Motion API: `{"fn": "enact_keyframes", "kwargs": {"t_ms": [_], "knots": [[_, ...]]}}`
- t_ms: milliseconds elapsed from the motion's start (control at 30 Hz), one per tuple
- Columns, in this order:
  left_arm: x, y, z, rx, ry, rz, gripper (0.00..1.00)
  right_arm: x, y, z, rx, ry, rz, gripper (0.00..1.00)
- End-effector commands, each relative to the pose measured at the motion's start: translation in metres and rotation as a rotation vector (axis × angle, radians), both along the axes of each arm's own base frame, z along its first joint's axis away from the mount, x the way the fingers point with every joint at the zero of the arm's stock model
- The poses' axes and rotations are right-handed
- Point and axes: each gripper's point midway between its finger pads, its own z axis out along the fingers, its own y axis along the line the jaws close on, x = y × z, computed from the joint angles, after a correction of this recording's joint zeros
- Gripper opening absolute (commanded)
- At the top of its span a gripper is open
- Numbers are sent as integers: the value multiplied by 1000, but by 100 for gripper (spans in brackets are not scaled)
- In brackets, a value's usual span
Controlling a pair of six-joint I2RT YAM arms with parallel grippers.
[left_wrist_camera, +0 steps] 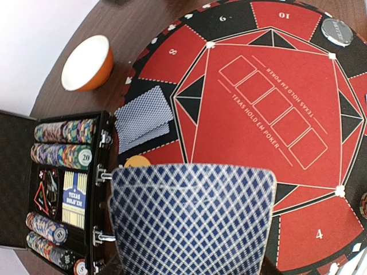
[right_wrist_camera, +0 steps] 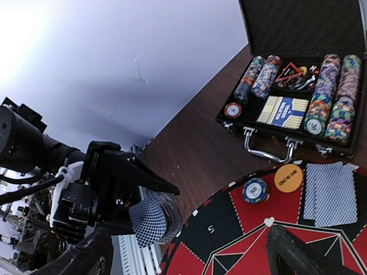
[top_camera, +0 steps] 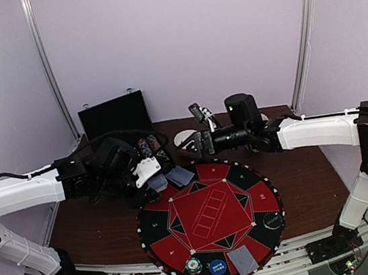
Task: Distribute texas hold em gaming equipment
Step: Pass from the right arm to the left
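Note:
My left gripper is shut on a deck of blue-backed cards, held over the left rim of the round red-and-black mat. The right wrist view shows its black fingers clamped around that deck. Two dealt cards lie on the mat's upper left beside an orange disc and a blue chip. More cards, a blue-white chip and a blue disc lie at the near rim. My right gripper hangs open and holds nothing above the mat's far edge.
The open black case with rows of chips and a boxed deck stands left of the mat, lid up at the back. An orange bowl sits behind the mat. A clear disc lies on the mat's right side, near its rim.

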Motion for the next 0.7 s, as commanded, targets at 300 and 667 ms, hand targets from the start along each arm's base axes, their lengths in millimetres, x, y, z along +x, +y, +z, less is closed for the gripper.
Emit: {"fn": "enact_keyframes", "kwargs": {"t_ms": [300, 667], "knots": [[4, -26, 18, -17, -40, -59, 49, -35, 41, -39, -25, 140, 174, 93], [5, -26, 17, -5, -47, -68, 49, -35, 73, -53, -14, 191, 220, 81]]}}
